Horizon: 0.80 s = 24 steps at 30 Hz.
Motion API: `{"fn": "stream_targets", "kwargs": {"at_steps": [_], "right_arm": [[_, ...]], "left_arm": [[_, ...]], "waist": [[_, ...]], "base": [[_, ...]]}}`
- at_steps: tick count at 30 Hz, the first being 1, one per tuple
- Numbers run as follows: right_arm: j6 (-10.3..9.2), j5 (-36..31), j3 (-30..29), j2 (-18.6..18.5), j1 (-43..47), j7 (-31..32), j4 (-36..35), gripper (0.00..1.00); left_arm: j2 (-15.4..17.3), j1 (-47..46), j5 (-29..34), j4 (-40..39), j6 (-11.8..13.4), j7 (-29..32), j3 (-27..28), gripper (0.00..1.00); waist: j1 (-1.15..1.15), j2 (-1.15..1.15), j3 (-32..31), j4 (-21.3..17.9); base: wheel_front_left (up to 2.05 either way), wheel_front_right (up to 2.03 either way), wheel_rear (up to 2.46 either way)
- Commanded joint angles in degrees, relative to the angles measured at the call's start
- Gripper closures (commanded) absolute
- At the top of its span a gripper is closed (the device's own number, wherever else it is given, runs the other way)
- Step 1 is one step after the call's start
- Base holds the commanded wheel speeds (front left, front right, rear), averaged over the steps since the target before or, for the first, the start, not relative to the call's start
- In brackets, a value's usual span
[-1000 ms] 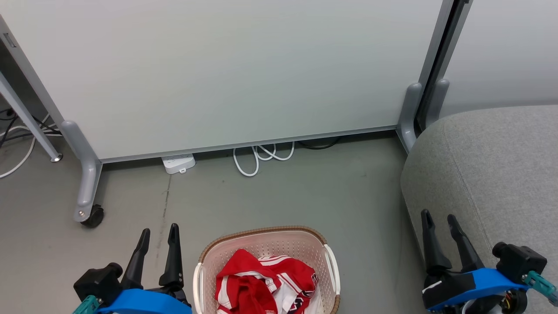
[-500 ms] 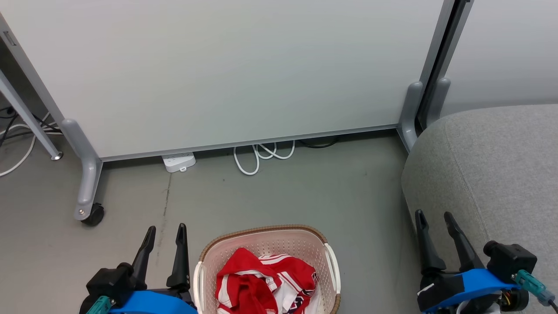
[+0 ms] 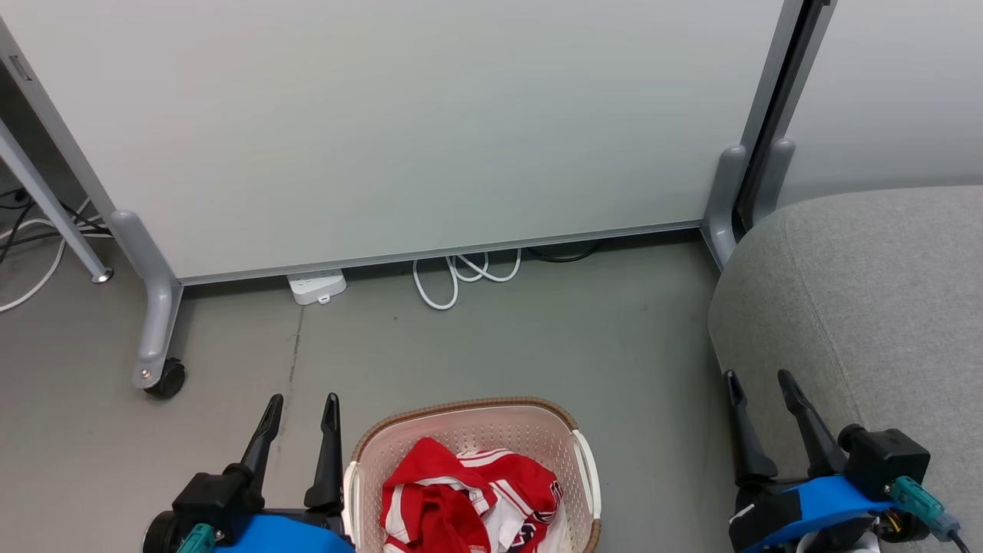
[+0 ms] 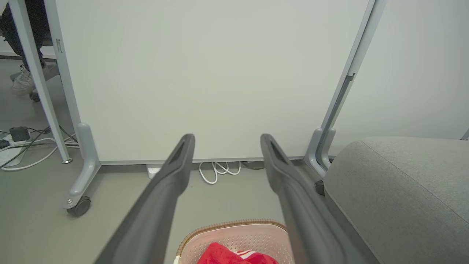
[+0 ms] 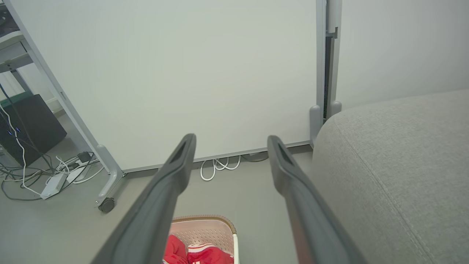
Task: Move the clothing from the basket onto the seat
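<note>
The cream basket (image 3: 388,442) with a brown rim stands on the floor at the bottom centre of the head view. Red and red-and-white striped clothing (image 3: 461,499) lies bunched inside it. The basket (image 4: 234,229) and clothing (image 4: 223,255) also show low in the left wrist view, and the basket (image 5: 205,223) with clothing (image 5: 194,253) in the right wrist view. The light-grey seat (image 3: 875,292) fills the right. My left gripper (image 3: 301,405) is open just left of the basket. My right gripper (image 3: 758,382) is open at the seat's front corner.
A white partition panel (image 3: 399,123) on grey castor feet (image 3: 157,376) stands behind the basket. A power strip (image 3: 316,286) and a coiled white cable (image 3: 461,274) lie at its base. More cables (image 3: 31,246) run at far left.
Both grippers have stayed at about the same height in the head view; the left one shifted right toward the basket, the right one slightly left. Basket and clothing have not moved.
</note>
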Motion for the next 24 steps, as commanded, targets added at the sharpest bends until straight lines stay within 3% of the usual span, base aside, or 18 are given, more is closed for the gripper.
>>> {"fn": "stream_targets", "kwargs": {"at_steps": [1,7,24], "right_arm": [[0.12,-0.99,0.2,-0.29,0.14,-0.37,-0.35,0.0],[0.11,-3.01,0.39,-0.3,0.62,-0.93,-0.38,0.0],[0.11,-2.5,0.55,-0.29,-0.34,-0.6,-0.4,0.0]], "left_arm": [[0.21,-0.65,0.98,-0.02,0.23,-0.52,-0.17,0.0],[0.24,-0.38,2.87,0.23,0.39,-1.13,-0.51,0.0],[0.21,-0.6,0.92,1.23,1.08,-0.99,-0.86,0.0]], "waist": [[0.0,0.0,-0.09,0.01],[0.0,0.0,-0.54,0.13],[0.0,0.0,0.36,-0.58]], "base": [[0.0,0.0,0.0],[0.0,0.0,0.0],[0.0,0.0,0.0]]}}
